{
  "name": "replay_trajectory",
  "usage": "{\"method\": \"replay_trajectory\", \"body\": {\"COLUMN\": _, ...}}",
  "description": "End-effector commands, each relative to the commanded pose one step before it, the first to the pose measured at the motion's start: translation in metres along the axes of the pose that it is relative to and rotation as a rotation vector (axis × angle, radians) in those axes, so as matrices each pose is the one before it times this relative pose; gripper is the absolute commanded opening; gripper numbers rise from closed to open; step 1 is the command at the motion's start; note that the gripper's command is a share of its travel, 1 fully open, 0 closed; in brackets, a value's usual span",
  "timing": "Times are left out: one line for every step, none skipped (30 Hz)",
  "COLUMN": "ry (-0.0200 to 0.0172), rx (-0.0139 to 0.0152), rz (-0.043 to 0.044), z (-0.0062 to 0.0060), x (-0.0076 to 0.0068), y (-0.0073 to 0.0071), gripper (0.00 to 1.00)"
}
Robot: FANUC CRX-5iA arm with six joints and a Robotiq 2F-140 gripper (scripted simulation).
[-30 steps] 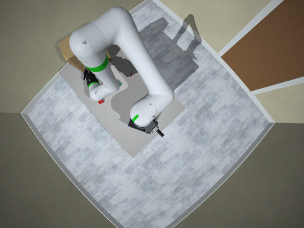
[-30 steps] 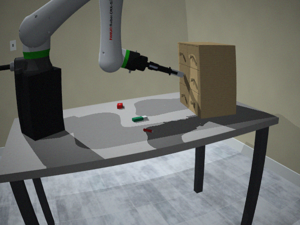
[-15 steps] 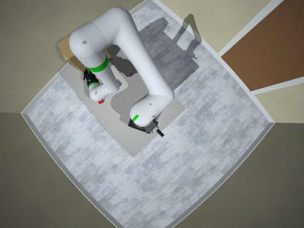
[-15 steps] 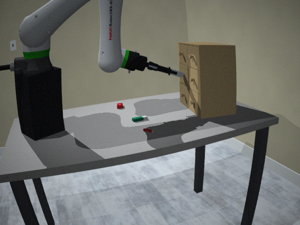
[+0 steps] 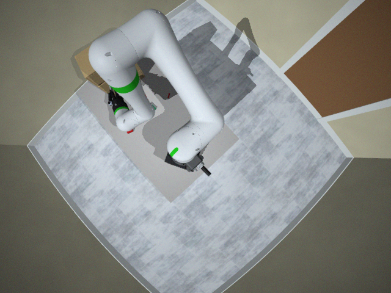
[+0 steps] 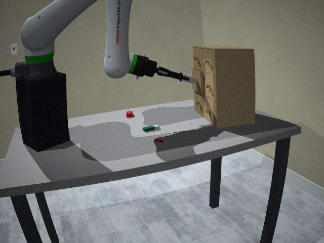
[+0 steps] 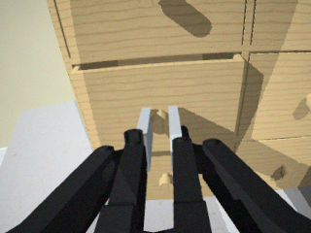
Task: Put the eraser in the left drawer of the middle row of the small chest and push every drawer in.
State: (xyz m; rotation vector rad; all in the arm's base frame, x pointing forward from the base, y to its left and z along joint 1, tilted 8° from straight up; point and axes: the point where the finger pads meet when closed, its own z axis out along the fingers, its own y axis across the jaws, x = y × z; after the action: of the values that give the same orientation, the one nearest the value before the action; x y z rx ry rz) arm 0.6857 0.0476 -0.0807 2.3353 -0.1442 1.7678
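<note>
Pale walls meet behind the grey counter (image 5: 170,189) (image 6: 96,137) (image 7: 49,141), crossed by broad shadows. Seen from the exterior view, the green-and-white eraser (image 5: 153,106) (image 6: 150,128) lies on it, with space toward the edge at six o'clock. From it, a red cube (image 5: 129,131) (image 6: 129,114) sits at ten o'clock, a red stick (image 5: 168,95) (image 6: 159,140) at five, and the wooden chest (image 5: 83,63) (image 6: 235,86) (image 7: 155,36) at two. The hand (image 5: 110,94) (image 6: 193,80) (image 7: 160,120), nearly closed, pinches the handle (image 7: 159,120) of the left middle drawer (image 6: 197,78) (image 7: 117,97), which stands slightly out.

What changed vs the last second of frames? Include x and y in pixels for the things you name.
The middle row's left drawer (image 6: 199,75) (image 7: 114,97) slid slightly outward, the jaws closed on its handle (image 7: 160,121). Chest (image 5: 82,63) (image 6: 234,86), eraser (image 5: 154,107) (image 6: 149,128), red cube (image 5: 129,131) (image 6: 129,114) and red stick (image 5: 168,95) (image 6: 159,140): unmoved.
</note>
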Motion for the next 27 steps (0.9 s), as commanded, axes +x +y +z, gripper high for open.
{"method": "replay_trajectory", "body": {"ry": 0.00010, "rx": 0.00005, "rz": 0.00018, "z": -0.00374, "x": -0.00127, "y": -0.00007, "gripper": 0.08}}
{"method": "replay_trajectory", "body": {"ry": 0.00000, "rx": 0.00000, "rz": 0.00000, "z": -0.00116, "x": -0.00042, "y": 0.00000, "gripper": 0.08}}
{"method": "replay_trajectory", "body": {"ry": 0.00000, "rx": 0.00000, "rz": 0.00000, "z": -0.00119, "x": -0.00043, "y": 0.00000, "gripper": 0.08}}
{"method": "replay_trajectory", "body": {"ry": 0.00000, "rx": 0.00000, "rz": 0.00000, "z": -0.00122, "x": -0.00045, "y": 0.00000, "gripper": 0.08}}
{"method": "replay_trajectory", "body": {"ry": 0.00000, "rx": 0.00000, "rz": 0.00000, "z": -0.00125, "x": -0.00046, "y": 0.00000, "gripper": 0.08}}
{"method": "replay_trajectory", "body": {"ry": 0.00000, "rx": 0.00000, "rz": 0.00000, "z": -0.00128, "x": -0.00046, "y": 0.00000, "gripper": 0.08}}
{"method": "replay_trajectory", "body": {"ry": 0.00000, "rx": 0.00000, "rz": 0.00000, "z": 0.00000, "x": 0.00000, "y": 0.00000, "gripper": 0.08}}
{"method": "replay_trajectory", "body": {"ry": 0.00000, "rx": 0.00000, "rz": 0.00000, "z": 0.00000, "x": 0.00000, "y": 0.00000, "gripper": 0.08}}
{"method": "replay_trajectory", "body": {"ry": 0.00000, "rx": 0.00000, "rz": 0.00000, "z": -0.00130, "x": -0.00047, "y": 0.00000, "gripper": 0.08}}
{"method": "replay_trajectory", "body": {"ry": 0.00000, "rx": 0.00000, "rz": 0.00000, "z": -0.00132, "x": -0.00048, "y": 0.00000, "gripper": 0.08}}
{"method": "replay_trajectory", "body": {"ry": 0.00000, "rx": 0.00000, "rz": 0.00000, "z": -0.00134, "x": -0.00049, "y": 0.00000, "gripper": 0.08}}
{"method": "replay_trajectory", "body": {"ry": 0.00000, "rx": 0.00000, "rz": 0.00000, "z": -0.00136, "x": -0.00049, "y": 0.00000, "gripper": 0.08}}
{"method": "replay_trajectory", "body": {"ry": 0.00000, "rx": 0.00000, "rz": 0.00000, "z": -0.00137, "x": -0.00050, "y": 0.00000, "gripper": 0.08}}
{"method": "replay_trajectory", "body": {"ry": 0.00000, "rx": 0.00000, "rz": 0.00000, "z": -0.00138, "x": -0.00050, "y": 0.00000, "gripper": 0.08}}
{"method": "replay_trajectory", "body": {"ry": 0.00000, "rx": 0.00000, "rz": -0.00001, "z": -0.00139, "x": -0.00050, "y": 0.00000, "gripper": 0.08}}
{"method": "replay_trajectory", "body": {"ry": 0.00000, "rx": 0.00000, "rz": 0.00001, "z": -0.00140, "x": -0.00051, "y": 0.00000, "gripper": 0.08}}
{"method": "replay_trajectory", "body": {"ry": 0.00000, "rx": 0.00000, "rz": 0.00000, "z": -0.00140, "x": -0.00051, "y": 0.00000, "gripper": 0.08}}
{"method": "replay_trajectory", "body": {"ry": 0.00000, "rx": 0.00000, "rz": -0.00001, "z": -0.00140, "x": -0.00050, "y": 0.00000, "gripper": 0.08}}
{"method": "replay_trajectory", "body": {"ry": 0.00000, "rx": 0.00000, "rz": 0.00000, "z": -0.00140, "x": -0.00051, "y": 0.00000, "gripper": 0.08}}
{"method": "replay_trajectory", "body": {"ry": 0.00000, "rx": 0.00000, "rz": 0.00000, "z": -0.00139, "x": -0.00051, "y": 0.00000, "gripper": 0.08}}
{"method": "replay_trajectory", "body": {"ry": 0.00000, "rx": 0.00000, "rz": 0.00000, "z": -0.00138, "x": -0.00050, "y": 0.00000, "gripper": 0.08}}
{"method": "replay_trajectory", "body": {"ry": 0.00000, "rx": 0.00000, "rz": 0.00000, "z": -0.00137, "x": -0.00050, "y": 0.00000, "gripper": 0.08}}
{"method": "replay_trajectory", "body": {"ry": 0.00000, "rx": 0.00000, "rz": 0.00000, "z": -0.00136, "x": -0.00050, "y": 0.00000, "gripper": 0.08}}
{"method": "replay_trajectory", "body": {"ry": 0.00000, "rx": 0.00000, "rz": 0.00000, "z": 0.00000, "x": 0.00000, "y": 0.00000, "gripper": 0.08}}
{"method": "replay_trajectory", "body": {"ry": 0.00000, "rx": 0.00000, "rz": 0.00000, "z": 0.00000, "x": 0.00000, "y": 0.00000, "gripper": 0.08}}
{"method": "replay_trajectory", "body": {"ry": 0.00000, "rx": 0.00000, "rz": 0.00000, "z": -0.00134, "x": -0.00048, "y": 0.00000, "gripper": 0.08}}
{"method": "replay_trajectory", "body": {"ry": 0.00000, "rx": 0.00000, "rz": 0.00000, "z": -0.00132, "x": -0.00048, "y": 0.00000, "gripper": 0.08}}
